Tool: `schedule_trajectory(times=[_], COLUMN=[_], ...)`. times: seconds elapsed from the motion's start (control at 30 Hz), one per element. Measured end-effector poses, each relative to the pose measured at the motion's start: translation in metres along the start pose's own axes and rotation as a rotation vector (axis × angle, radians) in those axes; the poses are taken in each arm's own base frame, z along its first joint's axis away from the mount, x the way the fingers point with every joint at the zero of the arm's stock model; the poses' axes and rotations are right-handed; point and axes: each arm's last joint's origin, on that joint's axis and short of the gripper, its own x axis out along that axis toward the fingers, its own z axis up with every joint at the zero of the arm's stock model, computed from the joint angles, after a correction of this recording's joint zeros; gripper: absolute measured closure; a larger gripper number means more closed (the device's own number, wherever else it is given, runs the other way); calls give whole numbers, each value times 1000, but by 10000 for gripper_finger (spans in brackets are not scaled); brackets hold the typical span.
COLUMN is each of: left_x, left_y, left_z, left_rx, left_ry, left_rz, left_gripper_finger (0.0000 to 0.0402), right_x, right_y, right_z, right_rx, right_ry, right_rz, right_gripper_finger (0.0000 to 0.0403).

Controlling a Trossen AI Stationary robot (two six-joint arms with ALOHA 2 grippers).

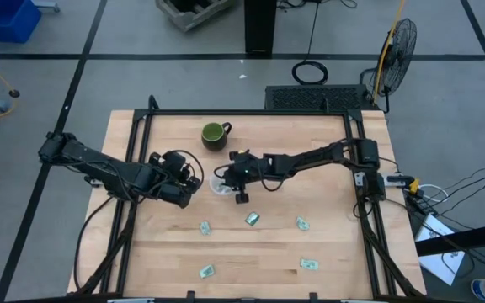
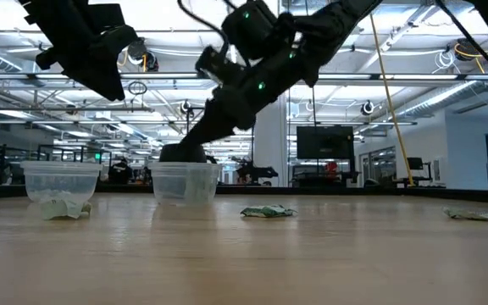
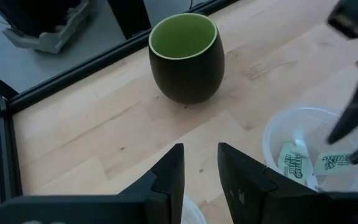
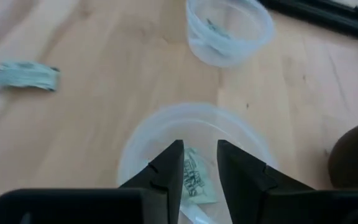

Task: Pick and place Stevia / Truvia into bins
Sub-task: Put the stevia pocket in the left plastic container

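Observation:
Two clear cups stand side by side near the table's middle. My right gripper (image 4: 199, 152) hovers open over one cup (image 4: 194, 134), where a green-and-white sachet (image 4: 194, 177) lies on the bottom between the fingertips. In the left wrist view that cup (image 3: 291, 134) holds two sachets (image 3: 291, 163). My left gripper (image 3: 201, 155) is open above the rim of the other cup (image 3: 191, 211), which also shows in the right wrist view (image 4: 229, 28) with a sachet inside. Several more sachets, such as one (image 1: 252, 219) and another (image 1: 303, 224), lie flat on the table's near half.
A dark green mug (image 1: 215, 135) stands upright just beyond the cups, toward the far edge. A black frame (image 1: 242, 113) borders the tabletop. More sachets (image 1: 206, 271) (image 1: 309, 264) lie near the near edge, with bare wood between them.

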Motion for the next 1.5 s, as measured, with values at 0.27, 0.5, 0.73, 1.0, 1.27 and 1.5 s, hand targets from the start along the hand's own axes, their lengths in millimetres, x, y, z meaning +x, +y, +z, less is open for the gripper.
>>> schedule_trajectory(times=[0.27,0.5,0.73,1.0,1.27,1.5], left_x=[-4,-15,-23,-7,8,12], left_y=[-8,-44,-55,-40,-52,-86], left_z=[-5,-26,-68,-110,-129,-135], left_rx=[32,256,446,343,277,505], left_ry=[130,129,18,45,10,54], left_rz=[-119,-576,-878,-927,-956,-878], left_gripper_finger=[298,298,298,298,298,298], right_x=[-62,-110,-135,-155,-185,-199], right_y=[9,13,25,31,13,-2], right_z=[31,25,-15,-46,-38,-35], right_rx=[-53,12,31,-14,-32,-29], right_ry=[53,61,-11,-252,-405,-453], right_rz=[48,49,30,-55,-168,-247], right_gripper_finger=[311,321,323,323,311,296])
